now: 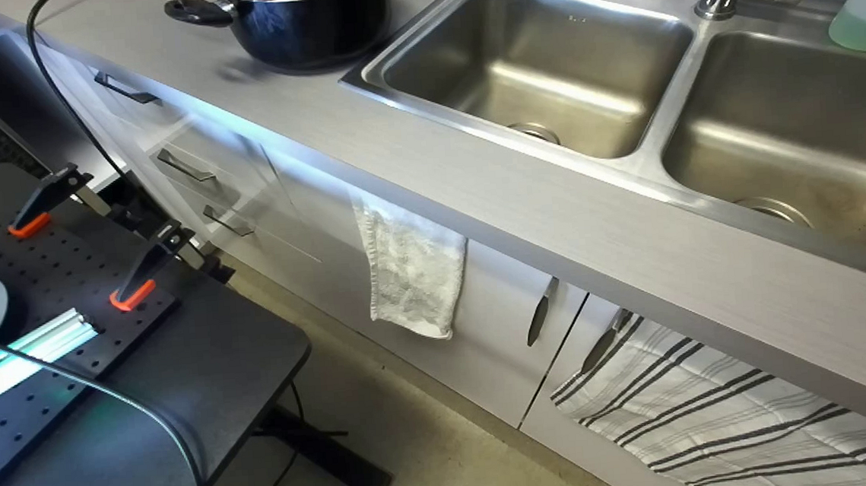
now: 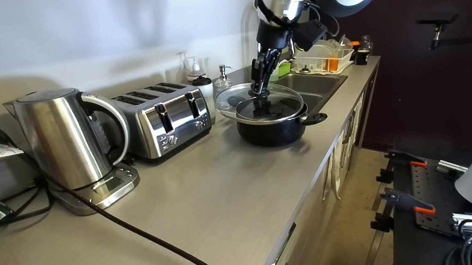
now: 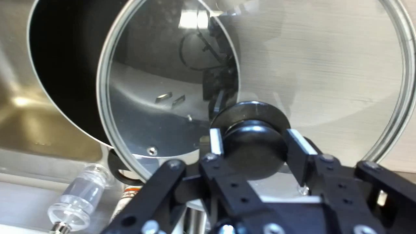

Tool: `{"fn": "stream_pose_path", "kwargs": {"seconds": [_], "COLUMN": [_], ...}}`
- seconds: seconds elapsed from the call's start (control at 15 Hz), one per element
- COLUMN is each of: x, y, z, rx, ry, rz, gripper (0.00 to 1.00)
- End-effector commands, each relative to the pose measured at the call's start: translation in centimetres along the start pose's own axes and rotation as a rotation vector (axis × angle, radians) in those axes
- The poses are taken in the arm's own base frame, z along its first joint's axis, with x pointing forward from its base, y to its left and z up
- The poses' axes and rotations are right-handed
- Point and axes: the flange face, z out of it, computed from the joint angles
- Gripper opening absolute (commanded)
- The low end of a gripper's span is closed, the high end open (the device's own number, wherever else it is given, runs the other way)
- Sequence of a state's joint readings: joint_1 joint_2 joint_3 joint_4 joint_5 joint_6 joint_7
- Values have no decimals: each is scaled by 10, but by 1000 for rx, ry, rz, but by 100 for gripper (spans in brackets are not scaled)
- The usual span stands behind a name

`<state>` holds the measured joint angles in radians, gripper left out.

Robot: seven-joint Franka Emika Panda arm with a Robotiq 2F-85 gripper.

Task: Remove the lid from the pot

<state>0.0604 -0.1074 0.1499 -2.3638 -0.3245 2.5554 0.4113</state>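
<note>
Between the wall-side edge and the long front edge of the grey, wood-grained counter [image 2: 190, 196], a round, glossy, black-blue pot [image 2: 272, 133] is placed just beside a corner of the stainless-steel double sink [image 1: 543, 67]. Partly over it, a round, see-through glass lid [image 2: 274, 103] with a silvery metal rim is held by the black two-fingered gripper [image 3: 258, 142], which appears clamped on the lid's round black knob [image 3: 253, 156]. In the wrist view the lid is offset from the pot, away from the sink, and a dark crescent of the opening is bared. The grasp and, most likely, the lifting can be counted as done; whether the pot's rim is touched by the lid cannot be told. It remains, by judgement, for the lid to be carried wholly clear of the opening, set down and let go.
</note>
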Motion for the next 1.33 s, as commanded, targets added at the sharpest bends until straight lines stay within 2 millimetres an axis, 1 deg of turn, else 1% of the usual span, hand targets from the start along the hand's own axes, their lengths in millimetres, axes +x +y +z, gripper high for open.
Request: {"fn": "stream_pose_path", "kwargs": {"seconds": [0.0, 0.13, 0.33, 0.47, 0.6, 0.73, 0.87, 1.0, 1.27], "x": [-1, -6, -14, -19, -23, -26, -29, -32, -34], "y": [-48, -75, -116, -137, -152, -161, -166, -167, -167], "z": [-17, -20, -16, -7, 7, 25, 44, 65, 95], "rx": [7, 16, 33, 35, 37, 39, 44, 56, 61], "ry": [60, 68, 68, 62, 47, 23, -6, -38, -82], "rz": [-110, -176, -270, -324, -371, -403, -421, -426, -426], "gripper": [25, 25, 25, 25, 25, 25, 25, 25, 25]}}
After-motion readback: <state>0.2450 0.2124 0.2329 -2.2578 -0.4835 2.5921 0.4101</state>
